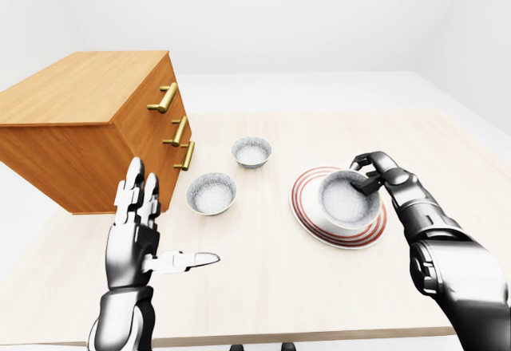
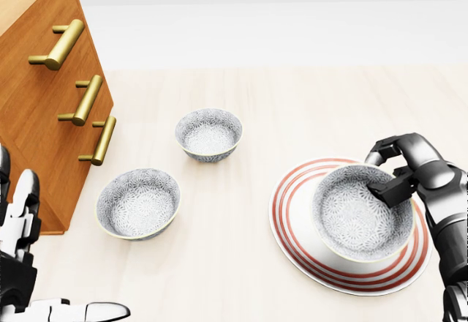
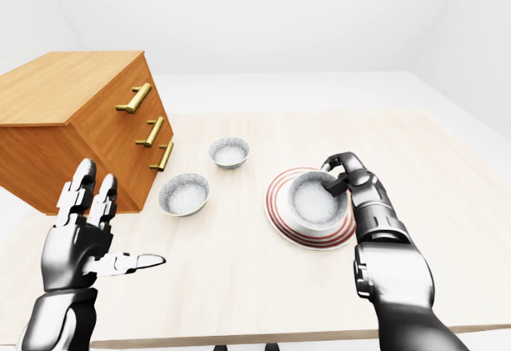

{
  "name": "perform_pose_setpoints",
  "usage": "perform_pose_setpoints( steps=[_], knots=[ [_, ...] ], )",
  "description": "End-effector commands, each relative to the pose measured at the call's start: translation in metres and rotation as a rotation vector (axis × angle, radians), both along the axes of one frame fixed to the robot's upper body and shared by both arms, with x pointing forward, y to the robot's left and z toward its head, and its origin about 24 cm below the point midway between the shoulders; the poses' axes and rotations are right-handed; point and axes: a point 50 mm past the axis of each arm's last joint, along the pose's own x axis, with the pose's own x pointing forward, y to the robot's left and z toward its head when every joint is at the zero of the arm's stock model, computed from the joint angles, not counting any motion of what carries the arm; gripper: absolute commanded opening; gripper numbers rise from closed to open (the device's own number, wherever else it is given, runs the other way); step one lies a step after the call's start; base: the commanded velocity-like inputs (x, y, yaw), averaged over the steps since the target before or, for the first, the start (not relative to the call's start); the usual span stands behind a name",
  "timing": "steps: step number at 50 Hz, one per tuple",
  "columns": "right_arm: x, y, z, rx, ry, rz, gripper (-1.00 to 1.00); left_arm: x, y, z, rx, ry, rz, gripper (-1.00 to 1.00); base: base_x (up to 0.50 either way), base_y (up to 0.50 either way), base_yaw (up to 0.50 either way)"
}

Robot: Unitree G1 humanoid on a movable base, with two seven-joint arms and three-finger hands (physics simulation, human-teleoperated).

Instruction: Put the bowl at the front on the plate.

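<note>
Three patterned bowls showed in the left-eye view, placed here against the striped plate [image 1: 306, 222] on the pale table [image 1: 271, 279]. One, the held bowl [image 1: 346, 201], sat inside the plate's rings, toward the plate's right side. The right hand [image 1: 378, 178] met it at the plate's upper right, fingers pinched on the bowl's rim. The second bowl [image 1: 211, 193] stood left of the plate, apart from it, and the third bowl [image 1: 251, 151] stood up and left of the plate. A wooden chest of drawers [image 1: 88, 120] lay farther left of the plate than both loose bowls. The left hand [image 1: 136, 239] hung well down and left of the plate, fingers spread wide and upright, thumb pointing toward the plate, holding nothing.

From the head view, the held bowl covered the right half of the plate, with the red rings bare on the plate's left. One finger of the right hand lay inside the bowl's rim and the others curled over the outside, so the grip was closed on the rim. Whether the bowl's foot rested fully on the plate could not be told. Three brass handles [image 2: 86, 101] ran down the chest's face, far left of the plate. Only the left hand's fingertips and thumb showed, at the bottom-left corner.

Through the right-eye view, the right arm stretched from the bottom edge to the plate's right rim, and the left hand stood well left of and below the plate, touching nothing.
</note>
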Motion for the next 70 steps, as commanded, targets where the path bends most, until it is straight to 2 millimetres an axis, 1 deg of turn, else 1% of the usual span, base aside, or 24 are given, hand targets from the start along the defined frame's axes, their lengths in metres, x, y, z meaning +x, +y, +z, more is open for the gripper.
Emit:
perform_pose_setpoints(
  steps=[1,5,16,33,38,47,58,60,62,64,66,68,69,70],
  knots=[
    [0.005,0.005,0.006,0.032,-0.047,-0.015,-1.0,-0.013,0.0,0.004,0.016,0.0,0.009,1.0,0.0,0.0,0.0],
    [0.006,0.007,0.008,0.034,-0.053,-0.013,-1.0,-0.014,0.0,0.008,0.022,-0.019,0.006,1.0,0.0,0.0,0.0],
    [0.008,0.007,0.01,0.04,-0.058,-0.014,-1.0,-0.014,-0.001,0.007,0.024,-0.011,0.004,1.0,0.0,0.0,0.0],
    [0.001,0.005,-0.002,0.057,-0.036,-0.039,-1.0,-0.016,-0.001,0.007,0.027,-0.009,0.004,1.0,0.0,0.0,0.0],
    [-0.002,0.003,-0.008,0.06,-0.028,-0.05,-1.0,-0.017,-0.001,0.006,0.026,-0.004,0.004,1.0,0.0,0.0,0.0],
    [-0.003,0.004,-0.01,0.069,-0.03,-0.055,-1.0,-0.017,-0.001,0.006,0.026,-0.003,0.004,1.0,0.0,0.0,0.0],
    [-0.007,0.003,-0.016,0.077,-0.023,-0.074,-1.0,-0.017,-0.001,0.007,0.026,-0.01,0.003,1.0,0.0,0.0,0.0],
    [-0.006,0.003,-0.015,0.074,-0.028,-0.068,-1.0,-0.02,-0.003,0.014,0.025,-0.039,0.002,1.0,0.0,0.0,0.0],
    [-0.005,0.004,-0.014,0.071,-0.028,-0.066,-1.0,-0.021,-0.003,0.016,0.024,-0.046,0.0,1.0,0.0,0.0,0.0],
    [-0.004,0.004,-0.012,0.073,-0.035,-0.066,-1.0,-0.024,-0.003,0.014,0.022,-0.036,0.001,1.0,0.0,0.0,0.0],
    [-0.004,0.004,-0.013,0.071,-0.033,-0.07,-1.0,-0.028,-0.001,0.012,0.02,-0.018,0.003,1.0,0.0,0.0,0.0],
    [-0.005,0.004,-0.014,0.076,-0.035,-0.075,-1.0,-0.036,-0.001,0.008,0.013,0.017,0.007,1.0,0.0,0.0,0.0],
    [-0.007,0.003,-0.016,0.079,-0.034,-0.079,-1.0,-0.045,-0.002,0.004,0.004,0.055,0.003,1.0,0.0,0.0,0.0],
    [-0.007,0.003,-0.017,0.087,-0.037,-0.085,-1.0,-0.049,-0.003,0.002,0.001,0.076,0.001,1.0,0.0,0.0,0.0]
  ],
)
